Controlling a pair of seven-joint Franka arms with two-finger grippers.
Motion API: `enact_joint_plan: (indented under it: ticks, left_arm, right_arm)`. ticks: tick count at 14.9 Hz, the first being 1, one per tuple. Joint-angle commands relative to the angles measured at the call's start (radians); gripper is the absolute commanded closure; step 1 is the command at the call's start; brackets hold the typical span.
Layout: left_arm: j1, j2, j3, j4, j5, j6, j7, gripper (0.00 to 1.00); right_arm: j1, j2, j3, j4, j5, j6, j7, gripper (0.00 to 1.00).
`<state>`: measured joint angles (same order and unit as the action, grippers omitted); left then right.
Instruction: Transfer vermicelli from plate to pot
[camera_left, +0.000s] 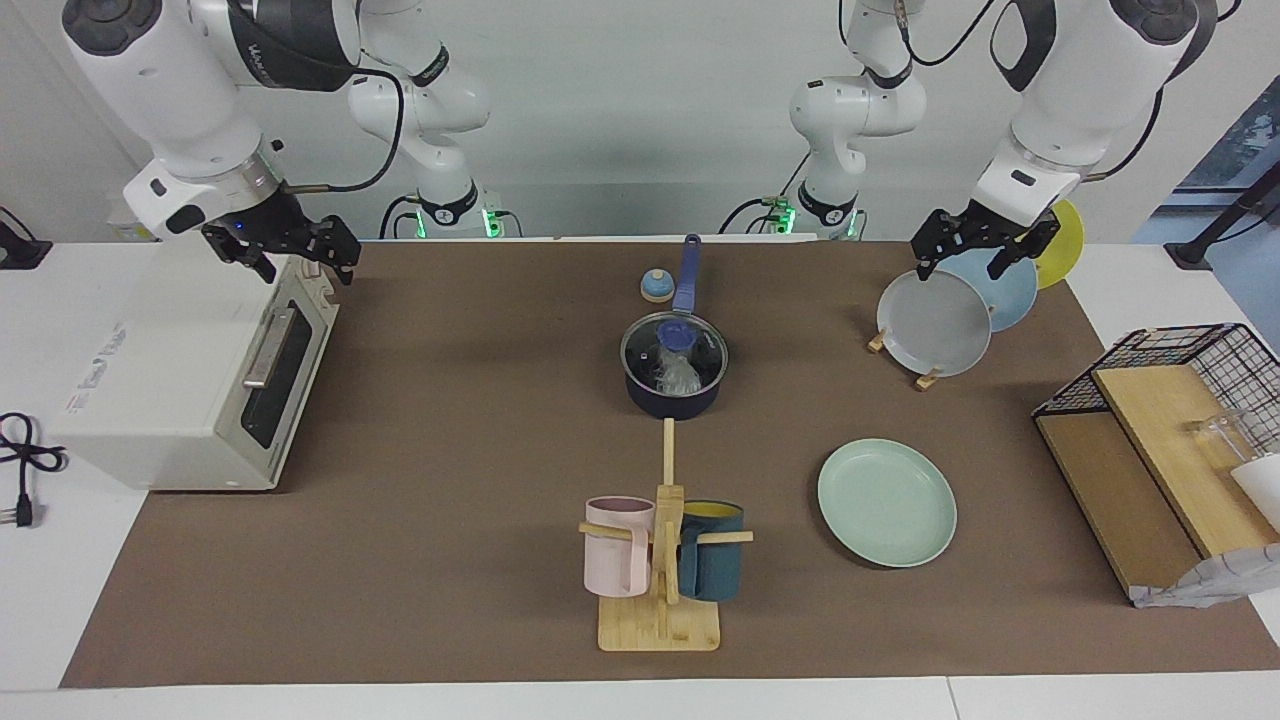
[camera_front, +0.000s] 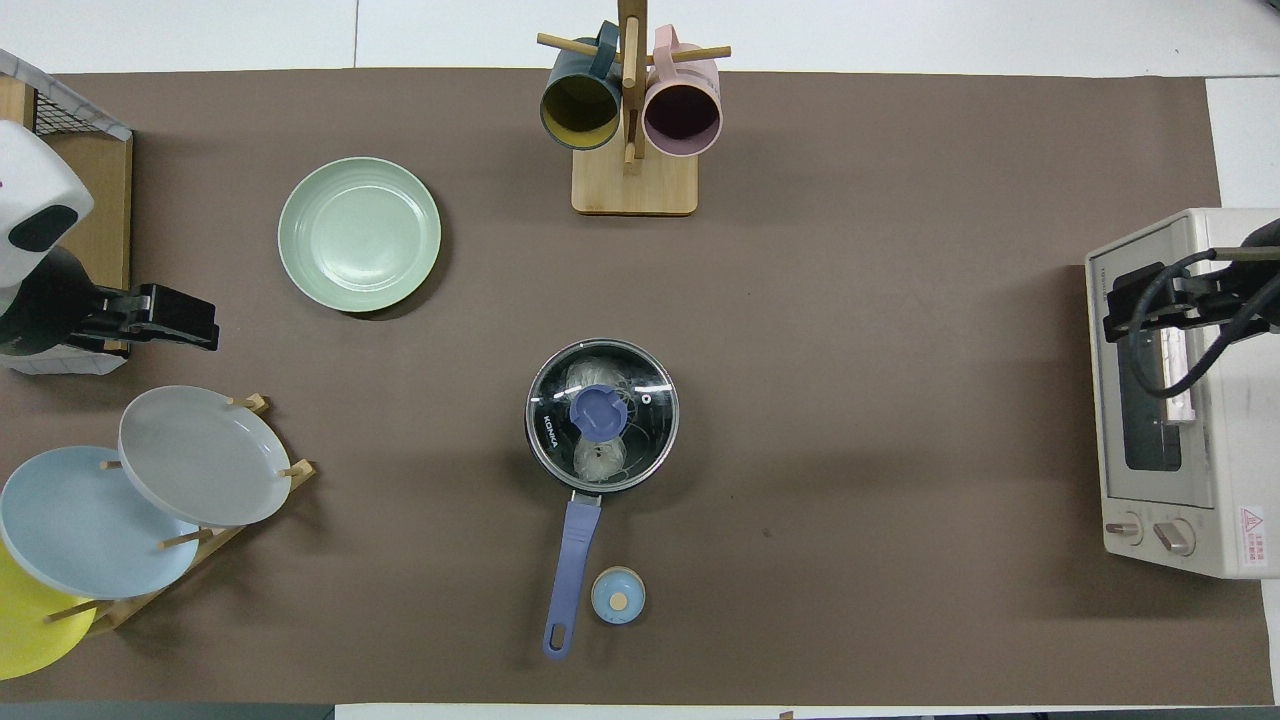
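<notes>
The dark navy pot (camera_left: 672, 403) stands mid-table with its blue handle (camera_front: 572, 560) pointing toward the robots. A glass lid (camera_front: 601, 412) with a blue knob sits on it. Through the lid the pale vermicelli (camera_left: 678, 378) (camera_front: 600, 458) shows inside the pot. The mint-green plate (camera_left: 886, 502) (camera_front: 359, 234) lies bare, farther from the robots than the pot and toward the left arm's end. My left gripper (camera_left: 960, 268) (camera_front: 205, 322) hangs open and holding nothing over the plate rack. My right gripper (camera_left: 308, 266) (camera_front: 1125, 300) is open and holding nothing over the toaster oven.
A white toaster oven (camera_left: 190, 370) stands at the right arm's end. A wooden mug stand (camera_left: 660, 560) with a pink and a teal mug is farthest from the robots. A rack holds grey (camera_left: 935, 325), light-blue and yellow plates. A small blue knob-topped object (camera_left: 655, 287) lies beside the pot handle. A wire basket (camera_left: 1160, 420) stands at the left arm's end.
</notes>
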<state>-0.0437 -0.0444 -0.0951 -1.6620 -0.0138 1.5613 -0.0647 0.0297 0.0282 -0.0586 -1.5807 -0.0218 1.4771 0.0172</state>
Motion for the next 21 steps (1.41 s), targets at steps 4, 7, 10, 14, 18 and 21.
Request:
enact_joint_plan:
  ticks: [4,7,10,14,18,21]
  left_arm:
    - [0.016,-0.018,-0.008,-0.012,-0.015,-0.003,-0.001,0.00]
    - [0.015,-0.018,-0.008,-0.012,-0.015,-0.003,-0.001,0.00]
    - [0.016,-0.018,-0.008,-0.012,-0.015,-0.003,-0.001,0.00]
    - [0.015,-0.018,-0.008,-0.012,-0.015,-0.003,-0.001,0.00]
    - [0.016,-0.018,-0.008,-0.012,-0.015,-0.003,-0.001,0.00]
    - [0.016,-0.018,-0.008,-0.012,-0.015,-0.003,-0.001,0.00]
  right_arm:
    - [-0.057,-0.004,0.054,-0.004,0.026,-0.003,0.007,0.00]
    - [-0.059,0.004,0.049,0.038,0.025,-0.038,0.007,0.00]
    - [-0.054,0.002,0.048,0.041,0.026,-0.043,0.007,0.00]
    - [-0.050,0.004,0.051,0.044,0.026,-0.055,0.004,0.00]
    - [0.027,-0.036,-0.024,0.039,0.029,-0.055,-0.003,0.00]
    - [0.025,-0.039,-0.021,0.041,0.033,-0.066,-0.006,0.00]
